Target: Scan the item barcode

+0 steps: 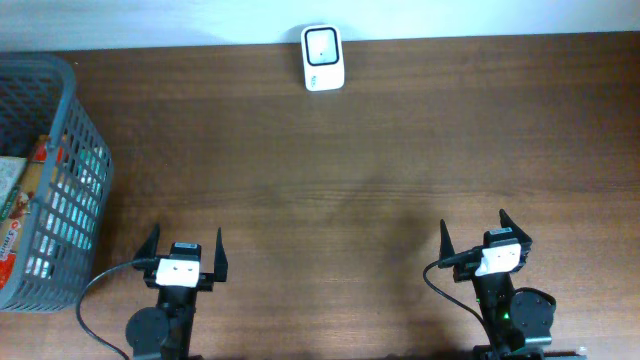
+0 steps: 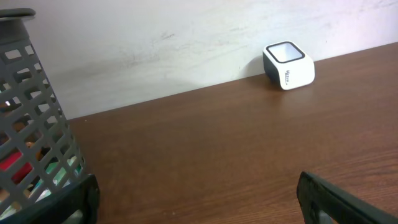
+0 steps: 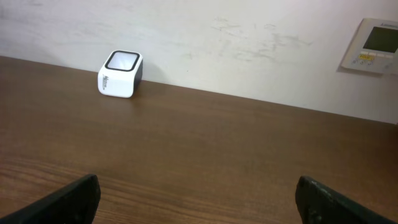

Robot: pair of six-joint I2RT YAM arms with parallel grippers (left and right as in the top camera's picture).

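**Figure: Start position, before an item is fetched for scanning**

Both arms rest at the near edge of the desk (image 1: 350, 170). The left claw (image 1: 186, 246) and the right claw (image 1: 474, 230) stand wide open and empty. The packaged items (image 1: 15, 200) lie in the grey basket (image 1: 75, 200) at the desk's left end, near the left arm. The white scanner (image 1: 323, 58) sits well apart at the far edge, against the wall, with its window facing up. No barcode is visible from here. You probably do best to reach with the left claw, coming down from above the basket rim rather than against its mesh wall. Grip one item by its edges and leave the printed faces uncovered, so you can find the barcode and turn it toward the scanner window.
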